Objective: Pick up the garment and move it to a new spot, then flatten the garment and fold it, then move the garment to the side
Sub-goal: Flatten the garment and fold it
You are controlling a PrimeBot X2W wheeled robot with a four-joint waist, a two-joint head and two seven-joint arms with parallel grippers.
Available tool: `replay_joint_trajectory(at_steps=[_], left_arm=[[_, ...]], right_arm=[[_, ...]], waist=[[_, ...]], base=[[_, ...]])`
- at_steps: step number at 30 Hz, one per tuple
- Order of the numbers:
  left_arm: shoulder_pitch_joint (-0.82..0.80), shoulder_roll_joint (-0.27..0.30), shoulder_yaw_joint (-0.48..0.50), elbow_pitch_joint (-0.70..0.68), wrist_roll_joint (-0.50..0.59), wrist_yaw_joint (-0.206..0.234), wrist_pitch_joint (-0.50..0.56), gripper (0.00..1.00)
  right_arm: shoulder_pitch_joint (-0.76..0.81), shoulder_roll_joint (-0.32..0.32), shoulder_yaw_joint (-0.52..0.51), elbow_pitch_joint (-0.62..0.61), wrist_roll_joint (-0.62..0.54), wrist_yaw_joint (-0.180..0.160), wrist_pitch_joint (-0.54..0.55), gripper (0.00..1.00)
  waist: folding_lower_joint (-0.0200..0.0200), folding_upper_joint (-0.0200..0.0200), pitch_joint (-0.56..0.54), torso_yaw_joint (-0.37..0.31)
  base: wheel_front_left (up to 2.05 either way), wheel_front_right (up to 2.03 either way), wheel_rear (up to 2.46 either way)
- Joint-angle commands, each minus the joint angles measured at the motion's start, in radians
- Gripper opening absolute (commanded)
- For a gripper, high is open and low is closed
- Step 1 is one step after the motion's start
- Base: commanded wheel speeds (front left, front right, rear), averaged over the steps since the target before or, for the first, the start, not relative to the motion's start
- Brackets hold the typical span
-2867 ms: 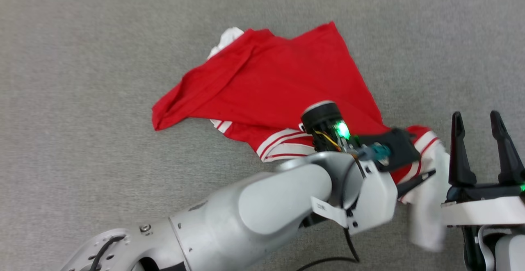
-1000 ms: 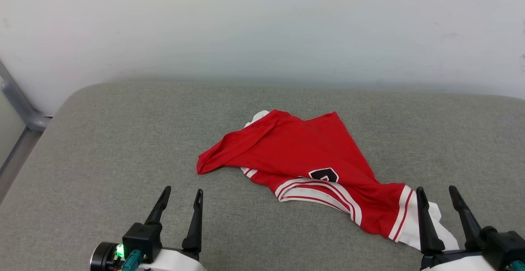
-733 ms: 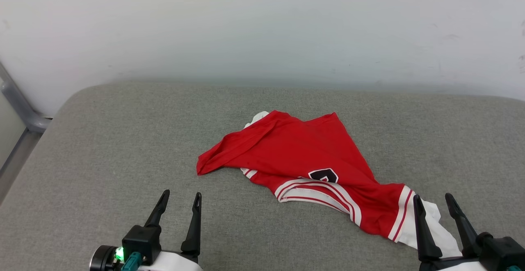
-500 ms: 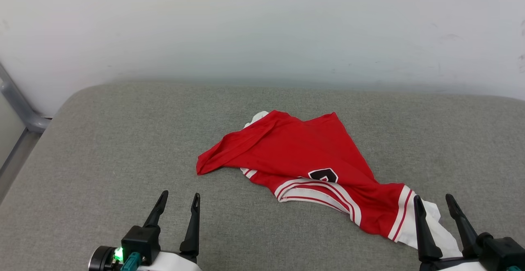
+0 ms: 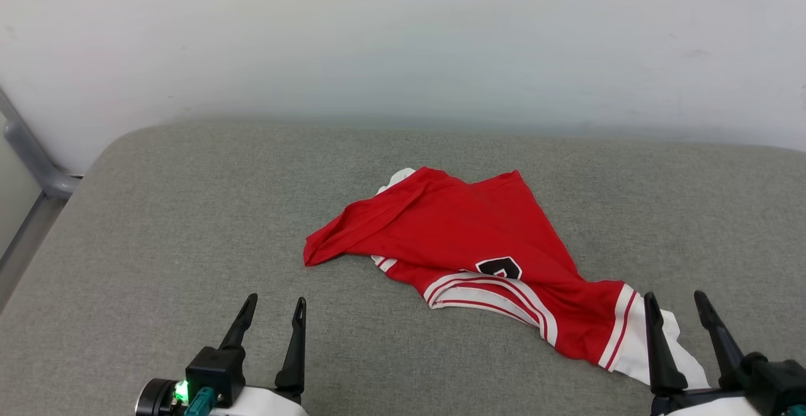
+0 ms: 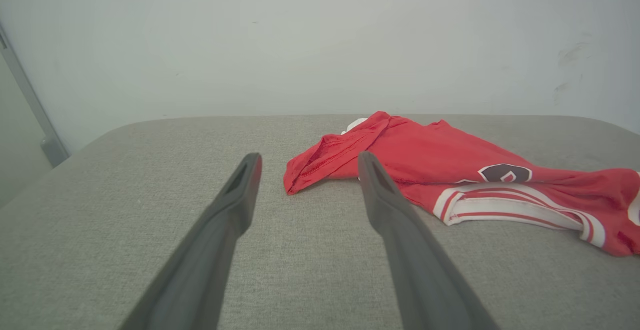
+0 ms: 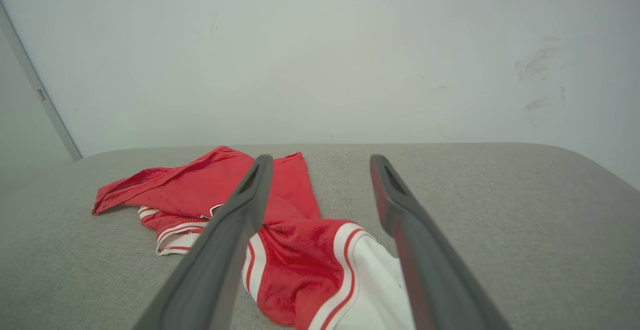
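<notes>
The garment (image 5: 466,240), a red jersey T-shirt with white striped trim and a bit of black lettering showing, lies crumpled on the grey cushion (image 5: 157,233). One white sleeve (image 5: 655,353) trails toward the lower right. My left gripper (image 5: 274,306) stands open at the lower left, apart from the cloth. In the left wrist view the garment (image 6: 450,165) lies ahead and to the right of the open left gripper (image 6: 307,163). My right gripper (image 5: 677,299) is open at the lower right, its fingers over the white sleeve. The right wrist view shows the garment (image 7: 300,250) below the open right gripper (image 7: 320,163).
A pale wall (image 5: 403,38) rises behind the cushion's far edge. A grey metal frame (image 5: 28,170) runs along the left side beyond the cushion's rounded corner. Bare cushion stretches left of the garment and behind it.
My left arm has pulled off the garment to the lower left, and the camera has tilted up. Over the last second the right gripper has risen a little higher in the picture.
</notes>
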Motion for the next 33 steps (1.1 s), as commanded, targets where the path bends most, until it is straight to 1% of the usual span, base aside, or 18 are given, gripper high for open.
replay_joint_trajectory(at_steps=[1,5,9,12,14,17,21,24,28,33], left_arm=[[0.005,-0.001,0.006,0.002,0.005,-0.005,-0.003,1.0],[-0.006,-0.004,0.009,-0.004,0.008,-0.005,-0.003,1.0],[-0.027,-0.005,0.007,-0.008,0.007,-0.008,-0.003,1.0],[-0.049,-0.007,0.002,-0.016,0.003,-0.005,-0.003,1.0],[-0.07,-0.007,-0.003,-0.023,-0.002,-0.002,-0.003,1.0],[-0.098,-0.008,-0.011,-0.031,-0.015,0.005,-0.003,1.0],[-0.14,-0.008,-0.025,-0.047,-0.036,0.015,-0.003,1.0],[-0.165,-0.008,-0.034,-0.061,-0.051,0.026,-0.003,1.0],[-0.2,-0.008,-0.053,-0.08,-0.07,0.036,-0.003,1.0],[-0.243,-0.008,-0.078,-0.106,-0.093,0.046,-0.003,1.0]], right_arm=[[-0.014,0.002,-0.006,-0.009,-0.006,-0.001,-0.002,1.0],[-0.065,0.002,-0.026,-0.034,-0.03,-0.001,-0.002,1.0],[-0.16,0.001,-0.052,-0.059,-0.051,-0.001,-0.002,1.0],[-0.261,-0.038,-0.036,-0.065,-0.061,-0.001,-0.002,1.0],[-0.34,-0.077,-0.015,-0.063,-0.056,-0.001,-0.002,1.0],[-0.465,-0.143,0.042,-0.025,-0.036,-0.001,-0.002,1.0],[-0.65,-0.26,0.196,0.097,0.001,-0.001,-0.002,1.0],[-0.806,-0.343,0.349,0.194,0.068,-0.001,0.07,1.0],[-0.992,-0.437,0.597,0.284,0.214,-0.001,0.284,1.0],[-1.207,-0.526,0.895,0.315,0.436,-0.001,0.606,1.0]], waist=[[0.0,0.0,0.002,0.001],[0.0,0.0,0.014,0.007],[0.0,0.0,0.039,0.021],[0.0,0.0,0.076,0.036],[0.0,0.0,0.108,0.049],[0.0,0.0,0.155,0.066],[0.0,0.0,0.215,0.091],[0.0,0.0,0.253,0.111],[0.0,0.0,0.306,0.14],[0.0,0.0,0.377,0.171]], base=[[0.0,0.0,0.0],[0.0,0.0,0.0],[0.0,0.0,0.0],[0.0,0.0,0.0],[0.0,0.0,0.0],[0.0,0.0,0.0],[0.0,0.0,0.0],[0.0,0.0,0.0],[0.0,0.0,0.0],[0.0,0.0,0.0]])
